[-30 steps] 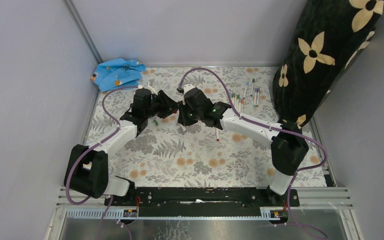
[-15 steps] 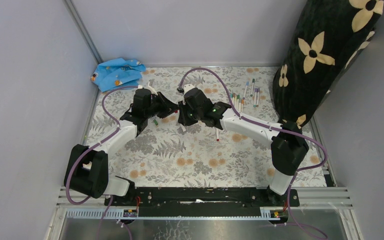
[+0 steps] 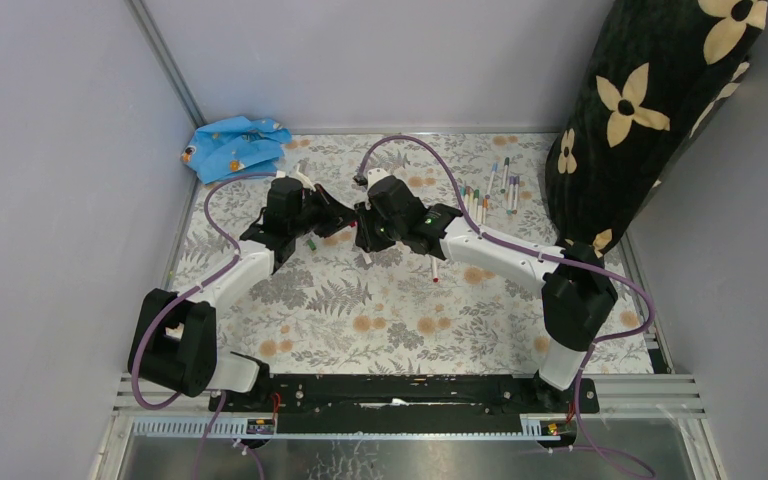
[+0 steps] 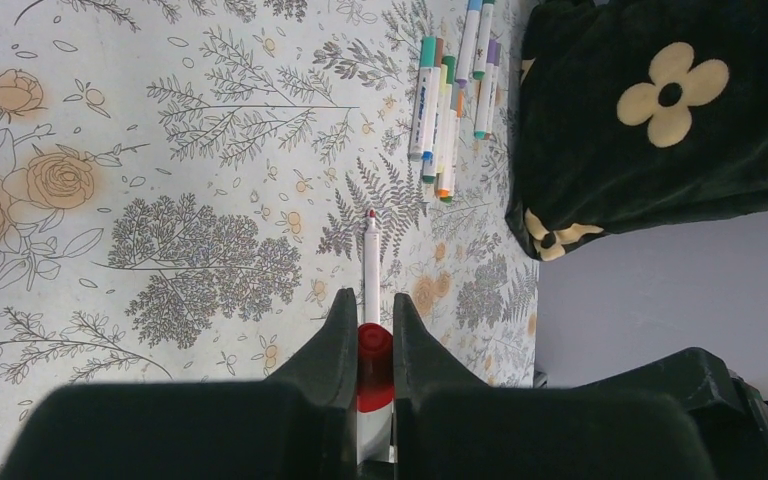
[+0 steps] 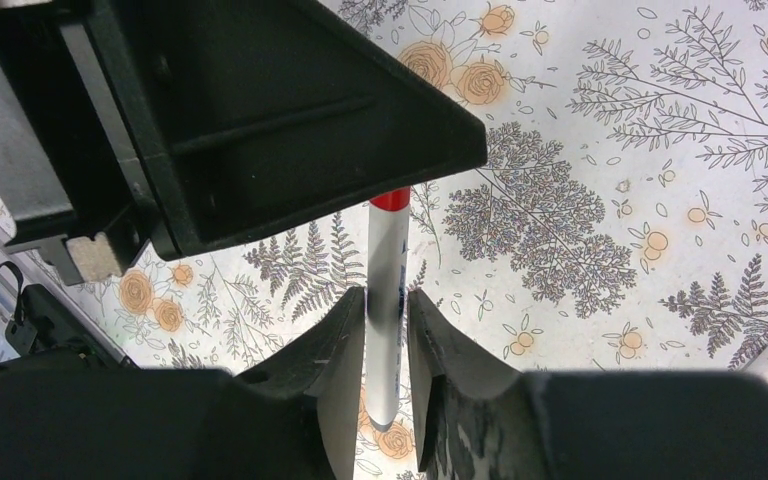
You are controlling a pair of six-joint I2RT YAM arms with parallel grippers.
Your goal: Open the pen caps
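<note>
1 red cap (image 4: 373, 362) is clamped in the left hand (image 4: 372, 320) over the middle of the worktop (image 4: 160, 150). Fingers of the right hand (image 5: 387, 296) flank its pen (image 5: 390, 232), grip unclear. Blue barrel print unreadable. 1 uncapped pen (image 4: 371, 262) lies beneath.

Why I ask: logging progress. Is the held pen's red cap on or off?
On: the red cap meets the white barrel of the pen with no gap or tip showing.

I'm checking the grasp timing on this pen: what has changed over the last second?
The left gripper has closed on the red cap of the pen, which the right gripper holds by its white barrel. Both arms barely moved. The cap is still on the pen. The loose pens at the far right and the blue cloth stayed put.
</note>
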